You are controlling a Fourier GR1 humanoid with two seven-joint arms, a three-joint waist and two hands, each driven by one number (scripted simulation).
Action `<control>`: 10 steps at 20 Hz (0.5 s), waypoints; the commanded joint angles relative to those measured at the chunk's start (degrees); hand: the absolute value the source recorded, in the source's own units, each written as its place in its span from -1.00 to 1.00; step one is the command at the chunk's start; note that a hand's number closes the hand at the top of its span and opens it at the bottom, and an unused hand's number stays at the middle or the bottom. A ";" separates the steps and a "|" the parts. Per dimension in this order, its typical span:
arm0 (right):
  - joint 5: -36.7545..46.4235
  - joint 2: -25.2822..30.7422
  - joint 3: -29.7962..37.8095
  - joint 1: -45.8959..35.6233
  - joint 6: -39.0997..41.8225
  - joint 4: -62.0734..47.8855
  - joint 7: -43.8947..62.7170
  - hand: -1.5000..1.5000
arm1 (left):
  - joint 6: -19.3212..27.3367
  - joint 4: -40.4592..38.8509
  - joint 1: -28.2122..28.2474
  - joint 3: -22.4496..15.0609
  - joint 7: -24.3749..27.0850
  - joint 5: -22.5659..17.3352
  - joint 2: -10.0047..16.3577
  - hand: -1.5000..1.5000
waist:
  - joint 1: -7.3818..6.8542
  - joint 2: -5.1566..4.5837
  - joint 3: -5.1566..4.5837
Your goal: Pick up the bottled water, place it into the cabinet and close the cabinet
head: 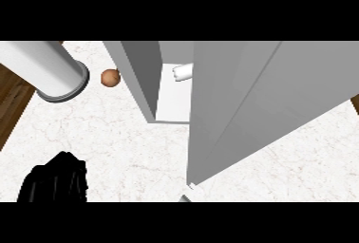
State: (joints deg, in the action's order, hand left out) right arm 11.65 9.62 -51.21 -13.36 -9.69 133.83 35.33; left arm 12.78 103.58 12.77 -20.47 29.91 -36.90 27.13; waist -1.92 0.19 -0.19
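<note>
**A:** In the head view, where is the bottled water (182,72)?

**B:** It is inside the cabinet (140,80), at about 12 o'clock, partly hidden by the open cabinet door (266,95). I judge it is already placed, so only the closing is left.

**A:** Which way does it point?

**B:** Only one white rounded end shows, and it is turned to 9 o'clock. The long axis seems to run from 9 to 3, but I am not sure.

**A:** Why is the door so wide?

**B:** Probably to let the bottle pass. Its edge reaches towards 6 o'clock.

**A:** And the robot hand?

**B:** The left robot hand (56,180) is at 7 o'clock over the surface (105,137), well apart from the door. No thing shows in it, and I cannot tell if it is released or clenched. The right robot hand does not show.
</note>
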 commanded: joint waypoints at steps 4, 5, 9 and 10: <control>1.91 -9.09 1.03 -14.92 -9.76 -14.16 2.08 1.00 | -4.28 2.11 4.10 3.45 0.37 -2.09 3.39 1.00 | -0.58 -0.18 -0.01; -1.07 -9.08 5.06 -15.00 -9.91 -13.31 3.18 1.00 | -6.96 1.54 6.90 4.77 2.48 -3.44 4.03 1.00 | -1.11 -0.32 -0.02; -5.83 -9.24 11.34 -21.56 -13.94 -21.20 2.39 1.00 | -9.00 1.02 8.18 4.57 4.88 -2.10 3.92 1.00 | -1.99 -0.65 -0.03; -8.17 -9.32 11.32 -24.05 -15.38 -24.78 0.83 1.00 | -6.17 2.64 6.24 4.93 1.31 -2.48 3.89 1.00 | -0.95 -0.60 0.10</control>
State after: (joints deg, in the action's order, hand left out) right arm 7.08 4.65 -44.25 -29.22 -20.99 120.37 37.70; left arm 6.81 105.50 18.64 -16.11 31.84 -39.35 30.75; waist -3.02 -0.21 -0.17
